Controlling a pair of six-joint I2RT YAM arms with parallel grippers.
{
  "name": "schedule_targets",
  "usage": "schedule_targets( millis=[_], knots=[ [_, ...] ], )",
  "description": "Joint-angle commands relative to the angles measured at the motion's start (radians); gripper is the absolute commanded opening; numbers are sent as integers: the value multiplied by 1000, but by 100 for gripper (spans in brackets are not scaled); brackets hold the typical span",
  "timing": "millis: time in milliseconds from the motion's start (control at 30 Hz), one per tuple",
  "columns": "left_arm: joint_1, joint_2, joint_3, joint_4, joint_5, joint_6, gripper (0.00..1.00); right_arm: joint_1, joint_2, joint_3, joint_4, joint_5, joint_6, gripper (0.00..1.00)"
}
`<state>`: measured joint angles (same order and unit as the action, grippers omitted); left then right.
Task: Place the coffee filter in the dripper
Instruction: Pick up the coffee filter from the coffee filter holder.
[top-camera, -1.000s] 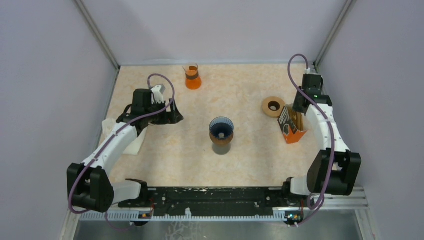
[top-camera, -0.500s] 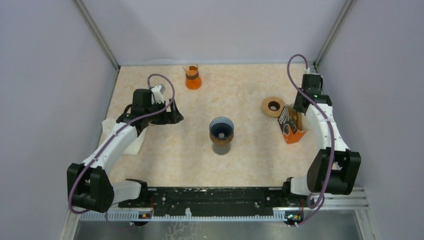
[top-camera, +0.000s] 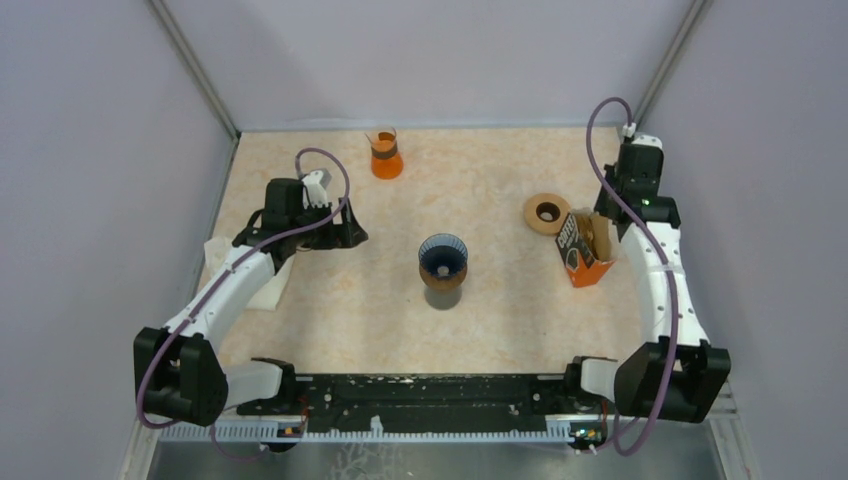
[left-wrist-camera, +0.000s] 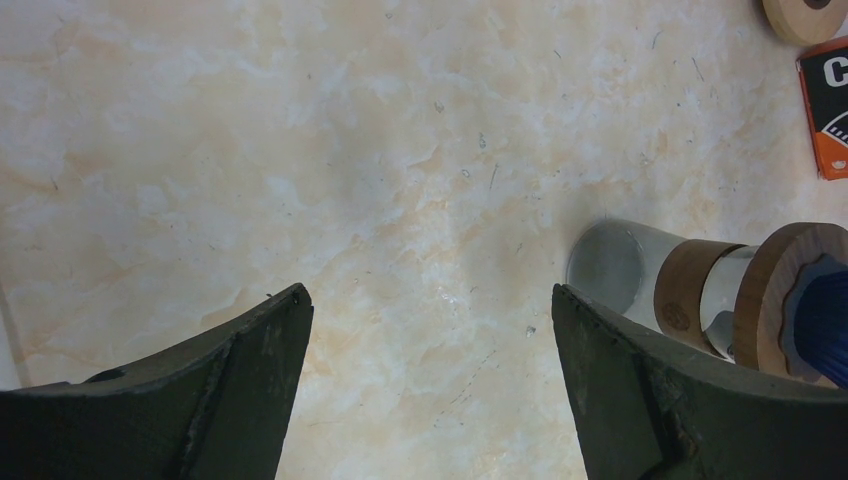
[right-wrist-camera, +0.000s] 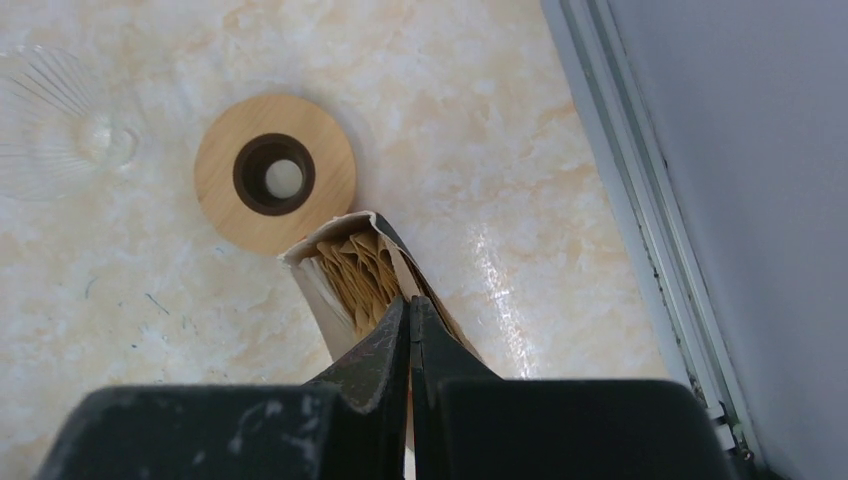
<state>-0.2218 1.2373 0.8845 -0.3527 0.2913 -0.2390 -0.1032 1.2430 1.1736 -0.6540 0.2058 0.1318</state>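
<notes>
The blue ribbed dripper (top-camera: 442, 256) sits on a wood-collared glass carafe at the table's middle; it also shows at the right edge of the left wrist view (left-wrist-camera: 825, 320). Brown paper filters (right-wrist-camera: 360, 268) stand in an open orange and black box (top-camera: 578, 256) at the right. My right gripper (right-wrist-camera: 409, 300) is shut, its tips just over the box's open mouth beside the filters; I see no filter between the jaws. In the top view the right gripper (top-camera: 606, 222) hangs above the box. My left gripper (left-wrist-camera: 425, 292) is open and empty over bare table, left of the dripper (top-camera: 350, 236).
A wooden ring (top-camera: 546, 212) lies just left of the box, also in the right wrist view (right-wrist-camera: 274, 172). A clear ribbed glass piece (right-wrist-camera: 60, 122) lies beyond it. An orange flask (top-camera: 386, 156) stands at the back. A white cloth (top-camera: 262, 284) lies at the left edge. The side wall (right-wrist-camera: 720, 150) is close on the right.
My right wrist has risen, over the filter box. The left arm has not moved.
</notes>
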Motion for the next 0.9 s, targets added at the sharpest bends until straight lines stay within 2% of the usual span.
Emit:
schedule_targets(
  millis=[0, 400, 867],
  knots=[
    [5, -21, -9, 36, 45, -3, 94, -8, -79, 67, 3, -34, 6, 0],
    [2, -26, -4, 72, 158, -18, 93, -8, -182, 143, -74, -85, -12, 0],
    [-36, -72, 85, 118, 317, -77, 93, -5, -294, 170, 24, -514, 72, 0]
  ],
)
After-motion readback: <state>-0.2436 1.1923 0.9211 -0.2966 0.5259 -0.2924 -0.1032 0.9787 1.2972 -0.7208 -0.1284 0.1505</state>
